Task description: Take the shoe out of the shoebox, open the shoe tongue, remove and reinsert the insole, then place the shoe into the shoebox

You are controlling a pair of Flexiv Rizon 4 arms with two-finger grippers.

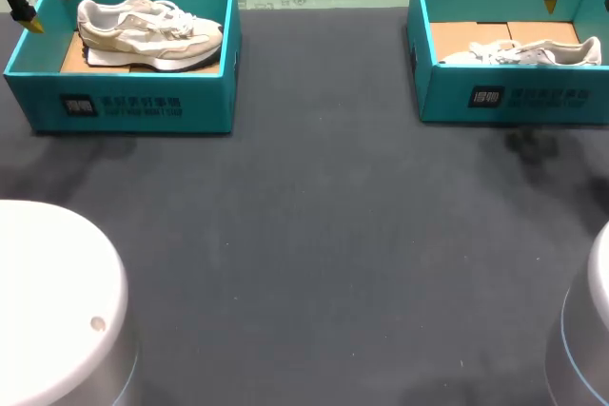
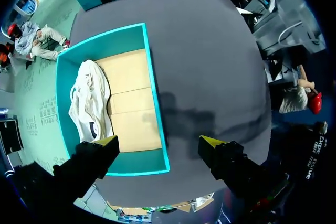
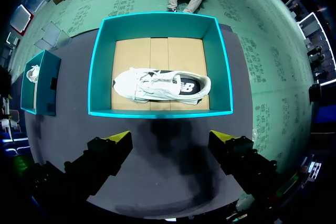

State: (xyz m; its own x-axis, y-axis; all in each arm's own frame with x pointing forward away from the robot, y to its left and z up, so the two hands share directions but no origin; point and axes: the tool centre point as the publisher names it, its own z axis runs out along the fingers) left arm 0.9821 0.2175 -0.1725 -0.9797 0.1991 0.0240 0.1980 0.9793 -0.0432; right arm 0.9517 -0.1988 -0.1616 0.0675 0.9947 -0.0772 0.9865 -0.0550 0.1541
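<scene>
Two teal boxes stand well apart at the far side of the dark table [image 1: 314, 235], one toward each far corner, both without lids. The left box [image 1: 133, 102] holds the left shoe [image 1: 147, 33] – a white and tan trainer, upright on its sole, lying along one long wall, with bare cardboard floor beside it. The right box [image 1: 514, 97] holds the right shoe [image 1: 523, 51], white, upright on its sole across the middle of the cardboard floor.

The left gripper [image 2: 158, 142] hangs above its box with its fingers wide apart and nothing between them. In the left wrist view, one yellow tip lies over the box's corner near the shoe's end and the other over the table outside the wall. The right gripper [image 3: 170, 137] is likewise spread and holds nothing – it hangs over the table just outside the right box's long wall, with the shoe ahead of it.

The four walls of each box ring its shoe on every side. Each wrist view shows the other box off to one side.
</scene>
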